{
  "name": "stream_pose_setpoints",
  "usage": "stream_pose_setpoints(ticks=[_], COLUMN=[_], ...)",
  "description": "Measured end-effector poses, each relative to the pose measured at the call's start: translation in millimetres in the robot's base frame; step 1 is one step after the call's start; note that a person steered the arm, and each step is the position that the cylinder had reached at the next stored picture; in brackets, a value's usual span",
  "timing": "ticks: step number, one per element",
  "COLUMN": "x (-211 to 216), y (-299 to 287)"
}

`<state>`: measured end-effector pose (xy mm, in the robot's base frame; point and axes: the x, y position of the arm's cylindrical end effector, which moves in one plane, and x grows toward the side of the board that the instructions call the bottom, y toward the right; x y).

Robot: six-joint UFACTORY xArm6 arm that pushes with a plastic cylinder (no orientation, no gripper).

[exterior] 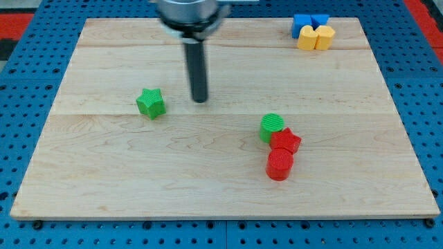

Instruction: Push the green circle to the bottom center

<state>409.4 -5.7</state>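
Observation:
The green circle (271, 126) lies right of the board's middle, touching a red star (286, 142) just below and to its right. A red circle (279, 166) sits right under the red star. My tip (200, 100) rests on the board above and to the left of the green circle, well apart from it. A green star (151, 103) lies a short way to the tip's left.
The wooden board (104, 180) sits on a blue perforated table. At the view's top right corner, two blue blocks (309, 23) and two yellow blocks (315, 38) cluster together.

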Motion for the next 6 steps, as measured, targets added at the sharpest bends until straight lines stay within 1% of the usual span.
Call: stream_pose_setpoints(ticks=[1,2,3,4,5,6], x=[9,36,49,50,61,92], y=[85,111,104,91,64,32])
